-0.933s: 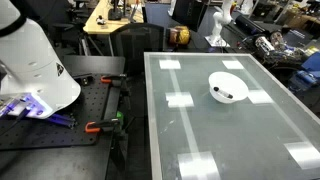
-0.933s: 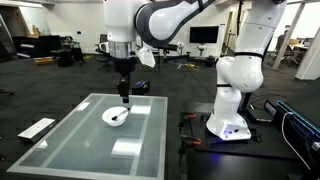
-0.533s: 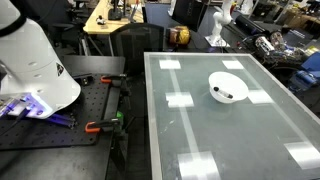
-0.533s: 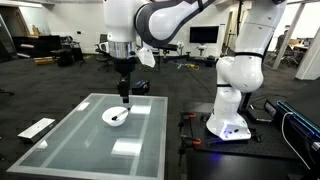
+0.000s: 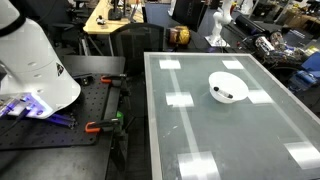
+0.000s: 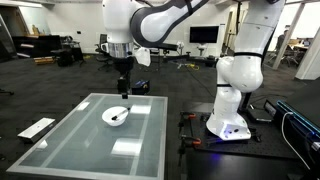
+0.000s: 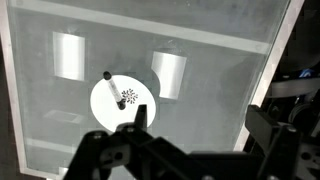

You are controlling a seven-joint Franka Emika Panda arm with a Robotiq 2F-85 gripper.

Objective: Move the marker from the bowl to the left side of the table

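The white bowl [image 5: 228, 87] sits on the glossy grey-green table [image 5: 200, 130]. The short black marker [image 5: 224, 94] lies inside it. Both exterior views show the bowl, also in the exterior view [image 6: 117, 115] where the marker [image 6: 120, 116] lies in it. My gripper [image 6: 124, 97] hangs above the bowl, fingers pointing down, not touching it. In the wrist view the bowl [image 7: 122, 100] with the marker [image 7: 112, 82] is far below, and my gripper [image 7: 200, 128] is open and empty.
A dark perforated bench [image 5: 50, 125] with orange-handled clamps [image 5: 100, 126] stands beside the table. The white robot base [image 6: 230, 100] is on it. White square patches [image 5: 180, 98] mark the table top. Desks and lab clutter lie behind.
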